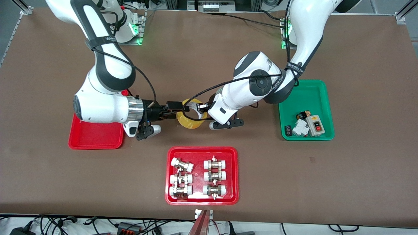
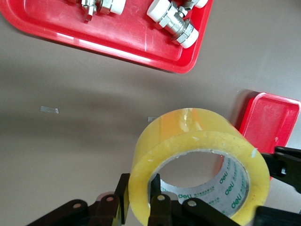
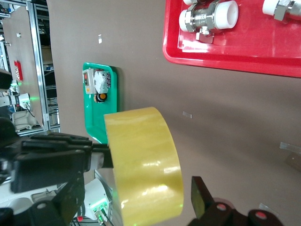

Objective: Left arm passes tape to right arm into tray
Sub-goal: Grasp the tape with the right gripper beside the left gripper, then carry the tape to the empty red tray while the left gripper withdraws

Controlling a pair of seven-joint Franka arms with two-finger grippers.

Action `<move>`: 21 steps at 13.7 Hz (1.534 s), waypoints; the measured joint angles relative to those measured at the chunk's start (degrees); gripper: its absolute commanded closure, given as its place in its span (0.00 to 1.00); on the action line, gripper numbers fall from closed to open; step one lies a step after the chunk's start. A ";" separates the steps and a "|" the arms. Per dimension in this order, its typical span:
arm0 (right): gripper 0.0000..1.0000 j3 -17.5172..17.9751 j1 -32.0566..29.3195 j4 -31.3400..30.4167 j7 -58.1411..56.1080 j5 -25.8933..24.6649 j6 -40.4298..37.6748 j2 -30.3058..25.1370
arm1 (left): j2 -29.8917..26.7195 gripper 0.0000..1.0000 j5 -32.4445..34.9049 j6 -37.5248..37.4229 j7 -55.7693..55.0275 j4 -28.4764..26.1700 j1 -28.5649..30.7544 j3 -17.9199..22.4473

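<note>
I'm seeing the red tray w/ metal fittings (image 1: 202, 176) lying nearest the front cam, fittings (image 1: 215, 177) sitting in two columns in it. Just above that, mid-tabletop (image 1: 359, 169), both arms are meeting over bare surface. The tape (image 1: 190, 118) is hanging in the air between the two sets of jaws, ring upright, pale core showing.

Left gripper (image 1: 201, 106) is pinching the tape: in the left wrist view its fingers (image 2: 160, 207) are straddling the roll's wall, one inside the core, one outside. Right gripper (image 1: 174, 105) is coming in from the opposite end; its jaws are spread around the roll, one finger (image 3: 200, 195) standing clear of the yellow face, so I'm not reading a grip there.

The plain red tray (image 1: 94, 135) is lying under the right arm's wrist, toward that arm's end. The green tray (image 1: 307, 109) w/ small electrical parts (image 1: 305, 125) is sitting toward the left arm's end.
</note>
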 measured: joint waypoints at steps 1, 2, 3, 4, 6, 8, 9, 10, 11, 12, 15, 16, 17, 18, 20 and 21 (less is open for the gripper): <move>0.12 0.00 0.23 0.00 0.00 0.00 0.19 0.25 | 0.00 1.00 0.00 0.00 0.00 0.00 0.00 0.00; 0.30 -0.03 0.24 0.00 -0.02 0.00 0.20 0.37 | 0.00 1.00 0.00 0.00 0.00 0.00 0.00 0.00; 0.43 -0.15 0.20 0.02 -0.03 0.00 0.20 0.38 | 0.00 0.99 0.00 0.00 -0.01 0.00 0.00 0.00; 0.58 -0.32 0.16 0.10 -0.06 0.00 0.20 0.39 | 0.00 1.00 0.00 0.00 -0.01 0.00 0.00 0.00; 0.97 -0.71 0.04 0.21 -0.61 -0.01 0.14 0.39 | 0.02 0.99 0.00 0.06 -0.04 0.17 0.02 0.09; 1.00 -0.71 0.04 0.28 -1.09 -0.03 0.14 0.37 | 0.05 0.95 0.00 0.13 -0.04 0.25 0.03 0.10; 1.00 -0.72 0.04 0.31 -1.21 -0.03 0.14 0.37 | 0.05 0.79 0.00 0.14 -0.07 0.27 0.02 0.10; 1.00 -0.72 0.04 0.32 -1.25 -0.03 0.14 0.37 | 0.05 0.55 0.00 0.14 -0.07 0.27 0.03 0.12; 1.00 -0.72 0.04 0.33 -1.29 -0.03 0.14 0.37 | 0.05 0.14 0.00 0.14 0.11 0.28 0.03 0.13; 1.00 -0.72 0.04 0.34 -1.29 -0.03 0.17 0.38 | 0.05 0.00 0.00 0.22 0.48 0.32 0.04 0.13; 1.00 -0.82 0.00 0.35 -1.26 -0.03 0.29 0.38 | 0.04 0.00 0.00 0.22 2.71 0.78 0.24 0.13; 1.00 -0.82 -0.02 0.36 -1.25 -0.03 0.29 0.38 | 0.03 0.00 0.00 0.22 3.02 0.99 0.31 0.15; 1.00 -0.86 -0.03 0.40 -1.25 -0.03 0.29 0.38 | 0.00 0.00 0.42 0.22 3.40 1.15 0.42 0.25; 1.00 -1.01 -0.14 0.46 -1.25 -0.04 0.02 0.37 | -0.10 0.00 1.45 0.08 3.72 1.33 0.85 0.38; 1.00 -1.43 -1.99 0.59 -1.29 -0.09 -3.81 0.36 | -0.82 0.00 3.85 -3.22 4.35 1.82 3.15 0.40; 1.00 -1.56 -4.01 0.65 -2.16 -0.13 -7.34 0.36 | -1.50 0.00 4.27 -5.90 5.60 2.05 4.55 0.39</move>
